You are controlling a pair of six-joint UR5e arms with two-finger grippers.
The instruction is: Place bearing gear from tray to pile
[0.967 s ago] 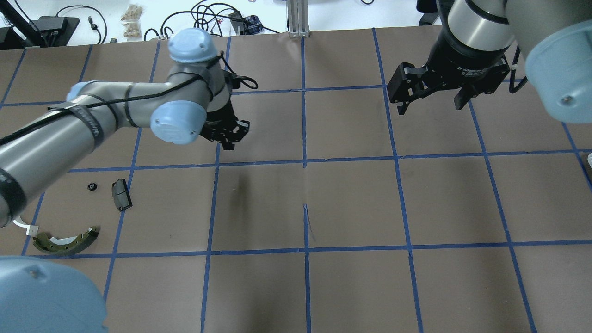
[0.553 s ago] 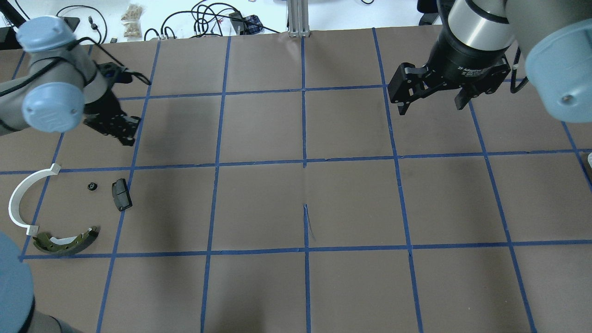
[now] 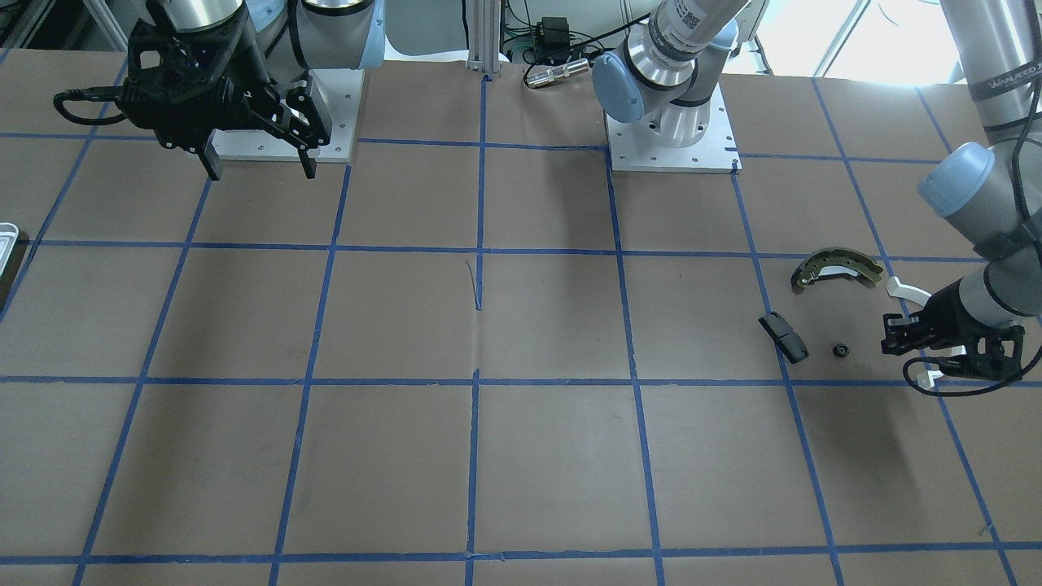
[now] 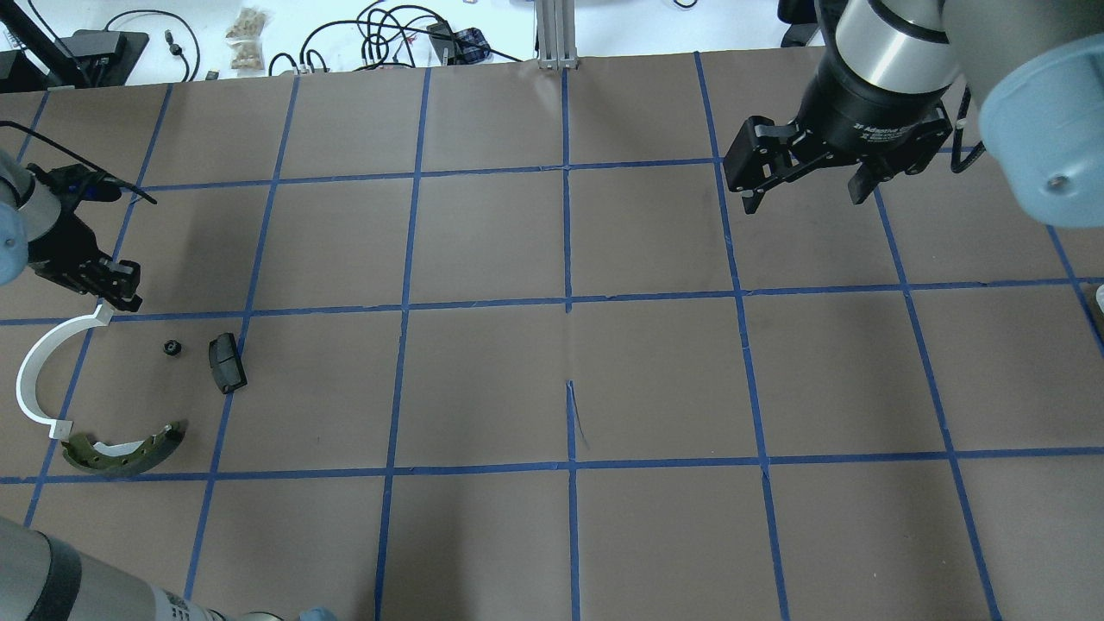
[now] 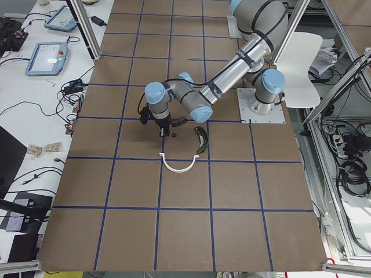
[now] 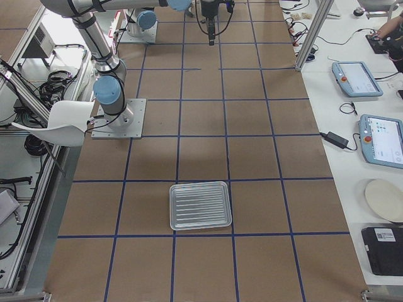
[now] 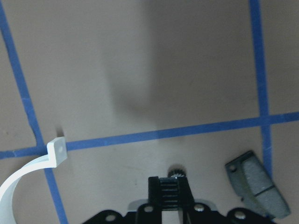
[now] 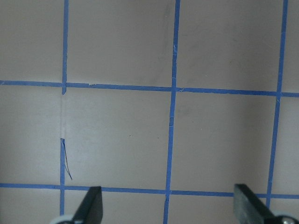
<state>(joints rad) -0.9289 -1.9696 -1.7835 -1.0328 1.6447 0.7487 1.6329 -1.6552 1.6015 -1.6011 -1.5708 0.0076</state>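
Note:
The small black bearing gear [image 4: 172, 348] lies on the brown table in the pile, beside the black block [image 4: 227, 363], the white arc [image 4: 34, 371] and the olive brake shoe [image 4: 125, 451]. In the front-facing view the gear [image 3: 841, 351] lies left of my left gripper [image 3: 889, 338]. My left gripper [image 4: 116, 291] hovers at the arc's far end with its fingers [image 7: 169, 192] pressed together and nothing between them; the gear [image 7: 176, 171] shows just past the tips. My right gripper [image 4: 802, 185] is open and empty, high over the far right. The tray [image 6: 200, 205] sits at the table's right end.
Blue tape lines grid the brown table [image 4: 569, 379]. Cables and small items lie beyond the far edge [image 4: 388, 34]. The tray's corner [image 3: 6, 236] shows at the front-facing view's left edge. The arm bases [image 3: 672, 138] stand on the robot's side.
My left arm has swung from the table's middle to the far left edge, uncovering the white arc. The pile parts and the right arm have not moved.

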